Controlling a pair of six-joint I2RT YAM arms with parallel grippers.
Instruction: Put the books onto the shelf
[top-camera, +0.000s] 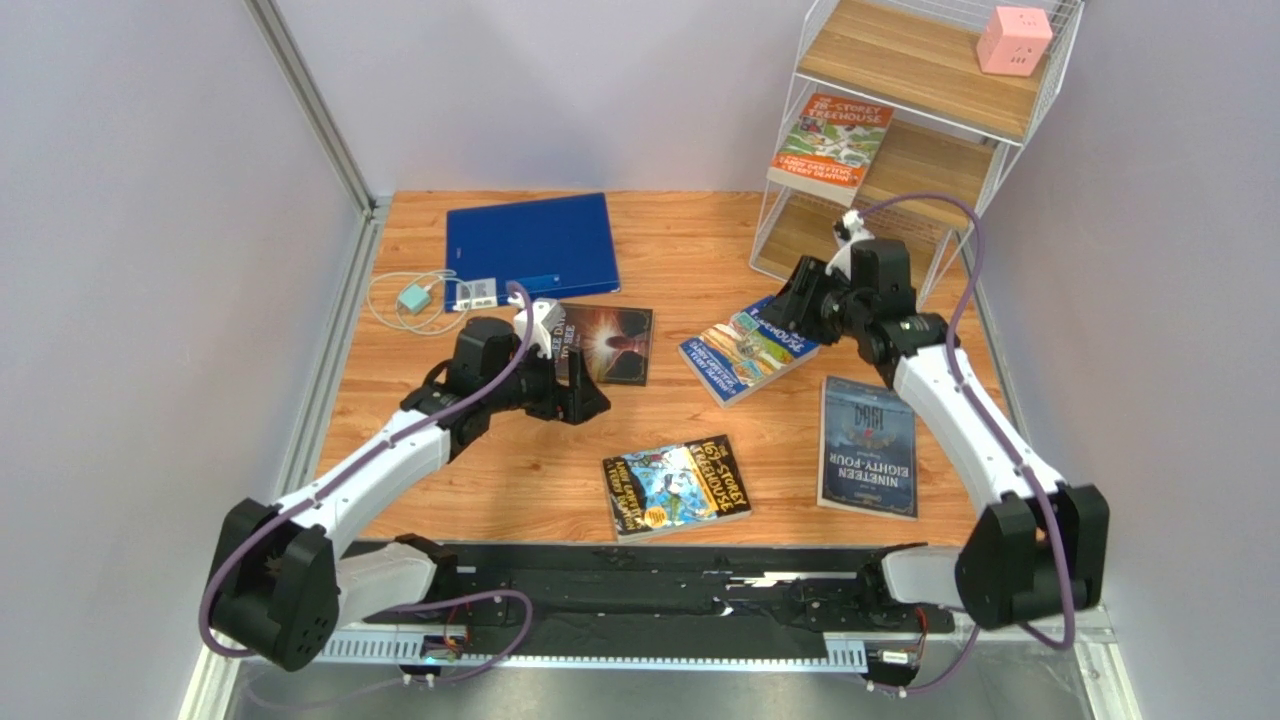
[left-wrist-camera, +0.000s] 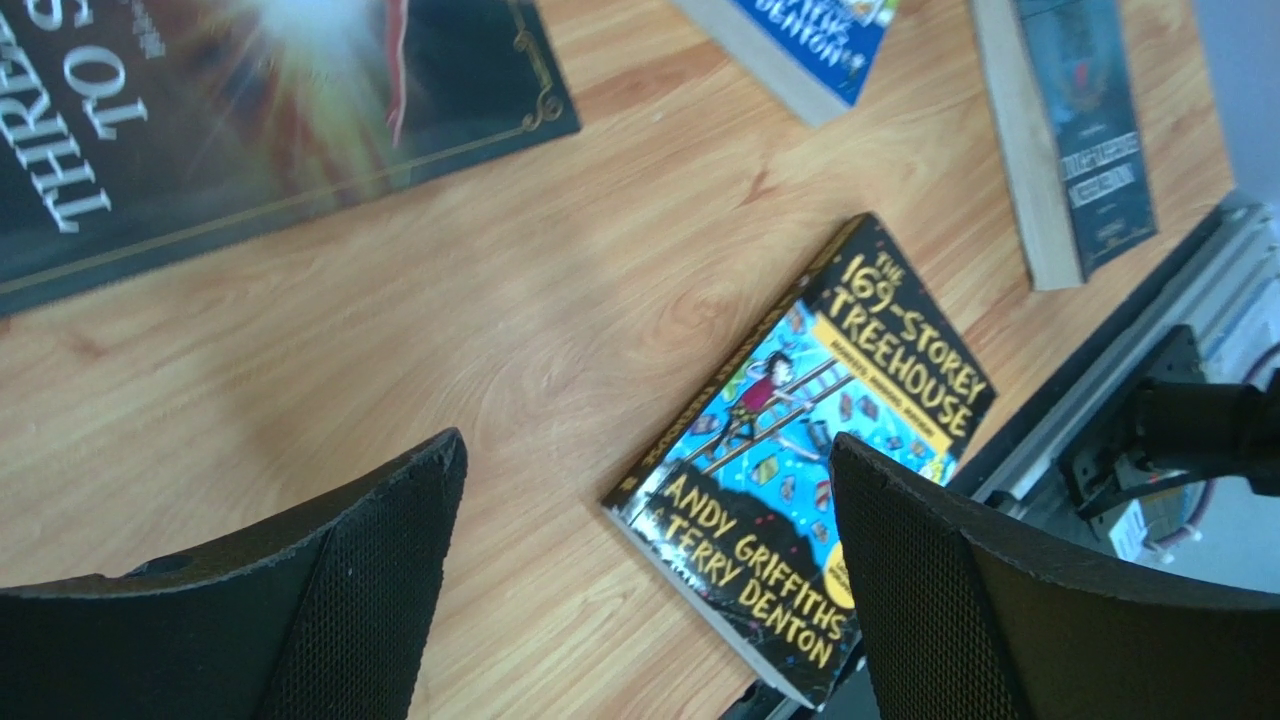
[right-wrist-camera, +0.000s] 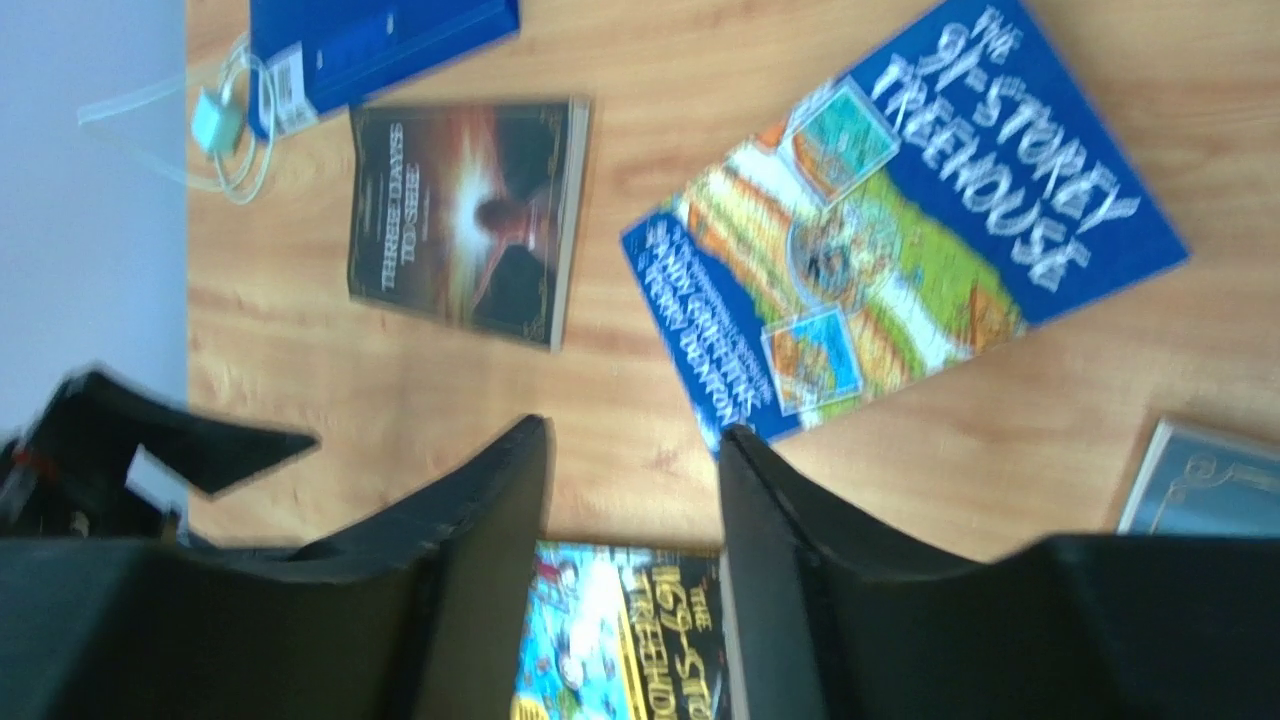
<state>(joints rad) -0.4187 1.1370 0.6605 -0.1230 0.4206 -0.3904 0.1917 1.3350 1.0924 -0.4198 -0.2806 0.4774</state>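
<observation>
Supporting everything, the wooden worktop (top-camera: 526, 495) carries four loose books. The white wire shelf (top-camera: 917, 60) stands at its far right corner, its top cut off by the frame and its lowest board partly hidden behind the right arm. A blue binder (top-camera: 534, 248) lies flat at the far side.

Books:
- The orange book (top-camera: 831, 147) lies on the shelf's middle board.
- The navy book (top-camera: 869, 447) lies on the worktop.
- The blue book (top-camera: 736, 360) has one corner under the right arm.
- The dark cartoon book (top-camera: 676, 486) lies on the worktop.
- The "Three Days" book (top-camera: 609, 342) is partly covered by the left arm.

The left gripper (left-wrist-camera: 646, 458) hangs wide open and empty. The right gripper (right-wrist-camera: 631, 435) is blurred, with its fingers parted and nothing between them. A pink cube (top-camera: 1013, 39) sits on the top board. A small coiled cable (top-camera: 413, 297) lies beside the binder, too small for detail.
</observation>
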